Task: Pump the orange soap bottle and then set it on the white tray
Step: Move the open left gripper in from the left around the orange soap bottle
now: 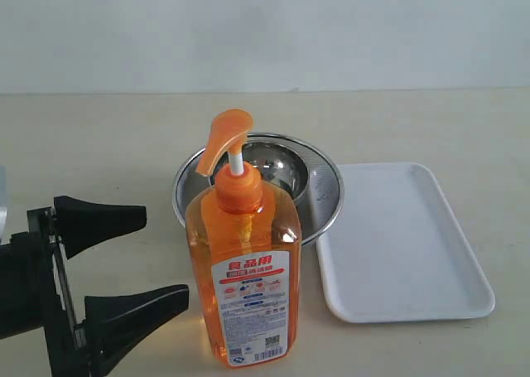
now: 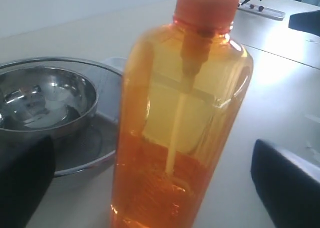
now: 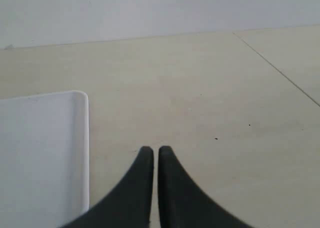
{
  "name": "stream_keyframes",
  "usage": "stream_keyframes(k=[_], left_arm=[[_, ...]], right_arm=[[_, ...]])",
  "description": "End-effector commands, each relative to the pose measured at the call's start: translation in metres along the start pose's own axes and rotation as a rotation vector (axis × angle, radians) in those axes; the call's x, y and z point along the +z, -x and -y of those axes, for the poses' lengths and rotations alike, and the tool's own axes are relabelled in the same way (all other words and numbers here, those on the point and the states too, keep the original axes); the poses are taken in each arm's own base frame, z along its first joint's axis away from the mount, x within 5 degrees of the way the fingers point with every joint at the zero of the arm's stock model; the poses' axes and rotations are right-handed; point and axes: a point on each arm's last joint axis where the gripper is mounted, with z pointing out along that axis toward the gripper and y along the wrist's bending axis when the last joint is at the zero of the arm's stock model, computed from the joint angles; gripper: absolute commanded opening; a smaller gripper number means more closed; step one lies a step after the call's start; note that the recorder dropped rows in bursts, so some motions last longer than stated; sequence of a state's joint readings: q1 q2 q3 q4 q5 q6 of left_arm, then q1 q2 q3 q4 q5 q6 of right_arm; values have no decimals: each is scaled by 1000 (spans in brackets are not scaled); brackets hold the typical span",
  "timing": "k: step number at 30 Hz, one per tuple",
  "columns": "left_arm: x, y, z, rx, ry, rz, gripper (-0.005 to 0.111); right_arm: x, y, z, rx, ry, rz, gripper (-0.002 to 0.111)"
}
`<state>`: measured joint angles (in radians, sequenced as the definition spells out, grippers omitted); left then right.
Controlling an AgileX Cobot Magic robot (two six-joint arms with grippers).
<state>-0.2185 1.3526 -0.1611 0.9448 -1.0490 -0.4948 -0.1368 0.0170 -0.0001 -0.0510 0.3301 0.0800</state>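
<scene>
At centre front of the exterior view, the orange soap bottle [image 1: 244, 269] stands upright on the pale table [image 1: 99, 145], not yet on the white tray [image 1: 397, 244], which lies at its 3 o'clock, near but apart. Two nested steel bowls [image 1: 319, 195] sit close behind it, at 12 to 1 o'clock. The left hand [image 1: 166, 256] waits at the bottle's 9 o'clock with its jaws spread wide, holding nothing and clear of the bottle. The orange pump head [image 1: 224, 137] stands raised on its white stem, spout towards 7 to 8 o'clock. A white-and-red label [image 1: 252, 294] covers the lower front.

Left wrist view: the bottle's translucent body [image 2: 185, 128] fills the gap between the two dark fingers [image 2: 25, 183] without touching either. The liquid appears to reach only about halfway up (so the weight probably sits low). The bowls [image 2: 45, 97] show polished, mirror-like metal just beside the bottle.

Right wrist view: the right hand [image 3: 155, 150] has its tapered black tips pressed almost together on nothing, above bare table. The rounded corner and low rim of the tray [image 3: 45, 138] lie beside it.

Handling, as a judgement: the bottle is tall and narrow, so it is likely to tip if nudged high. Its plastic looks smooth, slippery and somewhat yielding. The broad flat-sided body below the shoulder, about label height, offers the surest hold. The pump stem should be pressed straight down.
</scene>
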Motion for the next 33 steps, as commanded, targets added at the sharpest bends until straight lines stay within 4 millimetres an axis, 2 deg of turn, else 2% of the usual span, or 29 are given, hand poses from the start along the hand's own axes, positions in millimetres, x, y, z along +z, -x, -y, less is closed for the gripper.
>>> stream_keyframes(k=[1, 15, 28, 33], left_arm=[[0, 4, 1, 56, -13, 32, 110], [3, 3, 4, 108, -82, 84, 110], [29, -7, -19, 91, -95, 53, 110], [35, -9, -20, 116, -149, 33, 110]], right_arm=[[0, 1, 0, -14, -4, 14, 1], [0, 1, 0, -14, -4, 14, 1], [0, 1, 0, -14, -4, 14, 1], [0, 1, 0, -14, -4, 14, 1]])
